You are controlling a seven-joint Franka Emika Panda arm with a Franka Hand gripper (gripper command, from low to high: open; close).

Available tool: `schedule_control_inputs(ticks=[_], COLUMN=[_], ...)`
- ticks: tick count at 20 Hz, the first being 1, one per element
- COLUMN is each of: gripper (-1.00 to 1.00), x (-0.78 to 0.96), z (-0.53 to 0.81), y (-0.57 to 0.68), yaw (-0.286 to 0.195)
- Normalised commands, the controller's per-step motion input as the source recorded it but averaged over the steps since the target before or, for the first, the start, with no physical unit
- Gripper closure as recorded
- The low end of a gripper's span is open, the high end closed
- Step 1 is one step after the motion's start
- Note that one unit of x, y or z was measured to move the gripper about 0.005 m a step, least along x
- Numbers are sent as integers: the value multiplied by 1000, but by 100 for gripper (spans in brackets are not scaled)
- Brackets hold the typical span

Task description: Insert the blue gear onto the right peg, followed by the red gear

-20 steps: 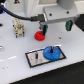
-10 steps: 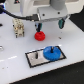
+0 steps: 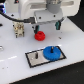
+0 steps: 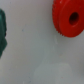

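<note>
Exterior view, no legible writing, blue gear [image 3: 51,52] on plate [image 3: 35,59], red gear [image 3: 40,35] behind

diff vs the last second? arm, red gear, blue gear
The gripper has shifted slightly toward the exterior view's left and hangs above the red gear; nothing taken hold of, jaw state unclear. The red gear lies where it was on the table. The blue gear is unchanged on the plate.

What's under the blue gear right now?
The blue gear lies on the pale plate, on the exterior view's right side. The left-hand pin stands bare. The right peg pokes up through the gear's centre hole, so I can see its top.
</note>
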Motion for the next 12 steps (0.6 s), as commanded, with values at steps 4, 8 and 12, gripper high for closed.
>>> schedule_control_inputs(ticks=[4,8,12], gripper=[-100,-100,-100], x=[-132,-179,-104], z=[-146,-212,-207], y=[-255,-43,-25], yaw=[0,0,0])
